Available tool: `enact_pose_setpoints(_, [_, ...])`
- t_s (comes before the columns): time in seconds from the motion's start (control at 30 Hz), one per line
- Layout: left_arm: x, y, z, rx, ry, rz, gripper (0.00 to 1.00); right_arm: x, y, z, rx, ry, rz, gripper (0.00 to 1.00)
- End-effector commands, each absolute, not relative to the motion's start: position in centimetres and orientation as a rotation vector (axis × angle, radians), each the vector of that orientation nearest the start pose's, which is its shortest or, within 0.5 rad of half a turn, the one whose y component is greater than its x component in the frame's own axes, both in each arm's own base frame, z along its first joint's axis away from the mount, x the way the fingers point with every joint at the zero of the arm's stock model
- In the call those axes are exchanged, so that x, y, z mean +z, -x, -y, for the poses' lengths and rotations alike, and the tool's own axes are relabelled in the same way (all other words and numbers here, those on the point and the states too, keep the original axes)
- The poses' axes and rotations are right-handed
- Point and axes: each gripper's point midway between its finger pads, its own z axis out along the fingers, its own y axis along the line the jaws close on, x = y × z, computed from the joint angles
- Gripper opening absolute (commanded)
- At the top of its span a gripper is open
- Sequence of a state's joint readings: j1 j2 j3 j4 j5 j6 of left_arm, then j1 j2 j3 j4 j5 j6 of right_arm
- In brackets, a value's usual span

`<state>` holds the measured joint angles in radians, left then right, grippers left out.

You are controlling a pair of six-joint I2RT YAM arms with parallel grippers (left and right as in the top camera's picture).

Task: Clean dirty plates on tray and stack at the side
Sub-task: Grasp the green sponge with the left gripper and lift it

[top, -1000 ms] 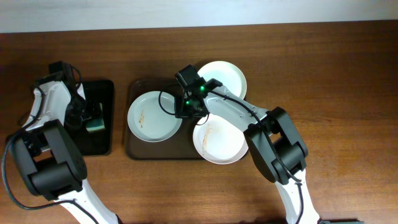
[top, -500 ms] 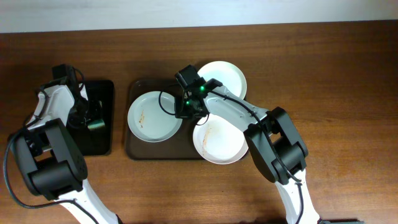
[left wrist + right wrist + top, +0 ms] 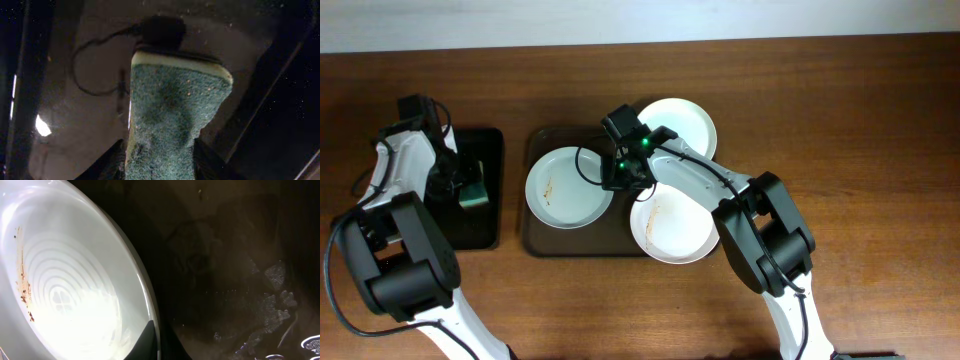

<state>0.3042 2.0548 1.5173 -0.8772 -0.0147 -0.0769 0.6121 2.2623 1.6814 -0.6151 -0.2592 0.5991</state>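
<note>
Left end effector [image 3: 468, 187] grips sponge [image 3: 175, 105]; right end effector [image 3: 157, 342] pinches left plate [image 3: 75, 280] rim on tray [image 3: 535, 240].

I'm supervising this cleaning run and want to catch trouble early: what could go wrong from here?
The right gripper pinches the left plate only by its thin rim; it could slip under scrubbing.
The sponge sits squeezed low in the left gripper and may fold.
The near plate overhangs the tray beside the right arm; a sweep could knock it.
</note>
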Motion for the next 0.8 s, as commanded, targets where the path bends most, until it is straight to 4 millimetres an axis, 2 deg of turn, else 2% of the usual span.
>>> enact_pose_setpoints(0.0, [3.0, -40.6, -12.6, 0.037, 0.490, -2.946, 0.36, 0.0, -39.7, -32.8, 0.580, 0.077, -2.925, 0.04])
enact_pose_setpoints(0.23, [1.0, -39.6, -12.2, 0.022, 0.493, -2.966, 0.36, 0.0, -39.7, -32.8, 0.580, 0.077, -2.925, 0.04])
enact_pose_setpoints(0.33, [0.7, -39.6, -11.9, 0.005, 0.491, -2.964, 0.29, 0.0, -39.7, -32.8, 0.580, 0.077, -2.925, 0.04])
enact_pose_setpoints(0.5, [-0.7, -39.4, -11.7, -0.010, 0.493, -2.979, 0.25, 0.0, -39.7, -32.8, 0.582, 0.077, -2.923, 0.04])
enact_pose_setpoints(0.57, [-1.3, -39.2, -11.7, -0.013, 0.502, -2.993, 0.11, 0.0, -39.7, -32.8, 0.582, 0.077, -2.923, 0.04])
enact_pose_setpoints(0.63, [-1.4, -39.2, -11.7, -0.014, 0.502, -2.995, 0.01, 0.0, -39.7, -32.8, 0.582, 0.077, -2.923, 0.04])
enact_pose_setpoints(0.77, [-0.4, -39.5, -11.8, -0.014, 0.506, -2.991, 0.01, 0.0, -39.7, -32.8, 0.582, 0.077, -2.923, 0.04])
